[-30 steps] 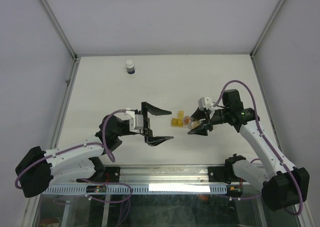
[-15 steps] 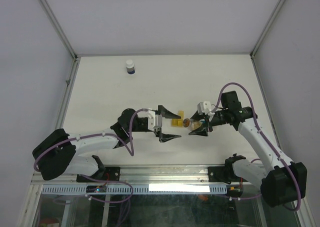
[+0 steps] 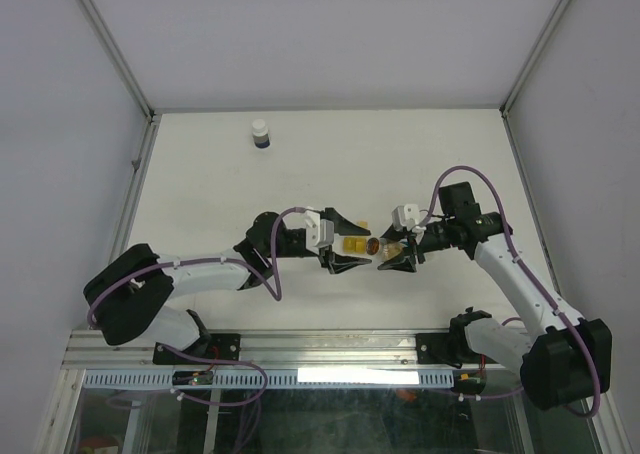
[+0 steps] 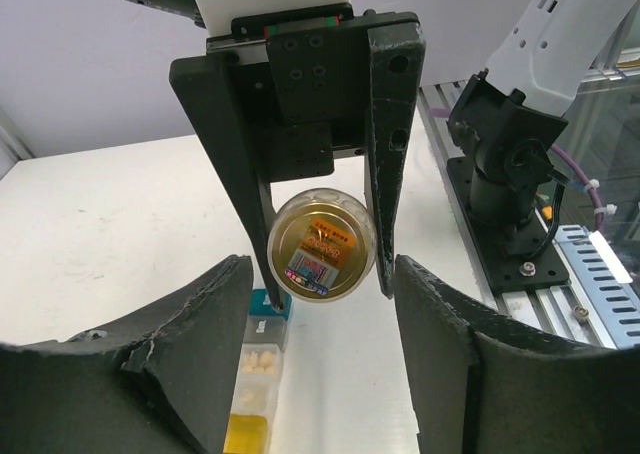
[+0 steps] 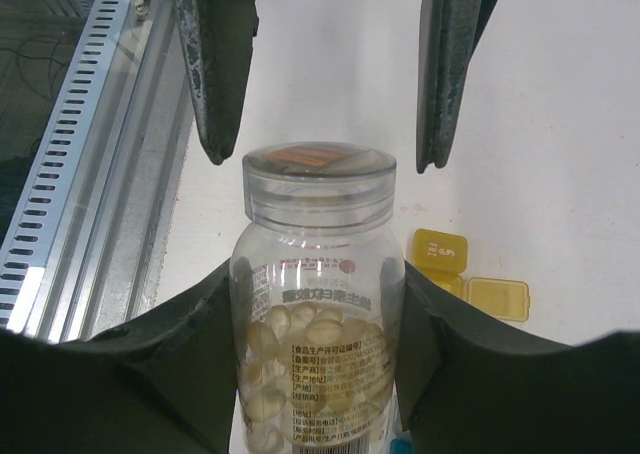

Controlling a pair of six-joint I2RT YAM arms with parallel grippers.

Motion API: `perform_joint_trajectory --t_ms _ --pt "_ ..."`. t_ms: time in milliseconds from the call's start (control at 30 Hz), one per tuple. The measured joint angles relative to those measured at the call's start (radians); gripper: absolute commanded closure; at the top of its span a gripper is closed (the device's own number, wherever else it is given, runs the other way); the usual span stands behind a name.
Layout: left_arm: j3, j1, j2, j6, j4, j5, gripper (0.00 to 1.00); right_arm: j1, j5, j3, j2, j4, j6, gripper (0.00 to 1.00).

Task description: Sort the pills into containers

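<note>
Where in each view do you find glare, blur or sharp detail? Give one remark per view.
Top external: soft, even light, with a bright glare strip on the front rail. Left wrist: the cap of the pill bottle is sharp, while the left end effector looks dark and soft-edged. Right wrist: the bottle's label is legible.

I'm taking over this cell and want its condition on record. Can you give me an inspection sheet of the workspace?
Surface: white table, no damage seen.
Job's things: pill bottle capped, pills inside, held off the table; containers in a row nearby, one holding pills.
Clutter: white bottle alone at the far left.
Grippers: right gripper shut on the pill bottle; left gripper open, fingers flanking the cap, not touching.
Cables: purple cables looped along both arms; snags: nothing seen.
Surroundings: white walls; metal rail at the near edge.
</note>
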Motion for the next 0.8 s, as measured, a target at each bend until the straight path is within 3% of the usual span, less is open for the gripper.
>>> perform_joint_trajectory --t_ms 500,700,800 --pt "0.04 0.0 0.068 -0.06 0.021 -0.002 0.47 0.011 0.023 -0.002 0.01 0.003 0.004 1.0" --pt "0.047 0.0 0.072 -0.079 0.02 -0.002 0.53 0.011 0.031 -0.003 0.011 0.012 0.009 1.0" --pt "0.05 0.0 0.078 -0.082 0.016 -0.001 0.62 0.011 0.041 -0.007 0.011 0.018 0.012 1.0"
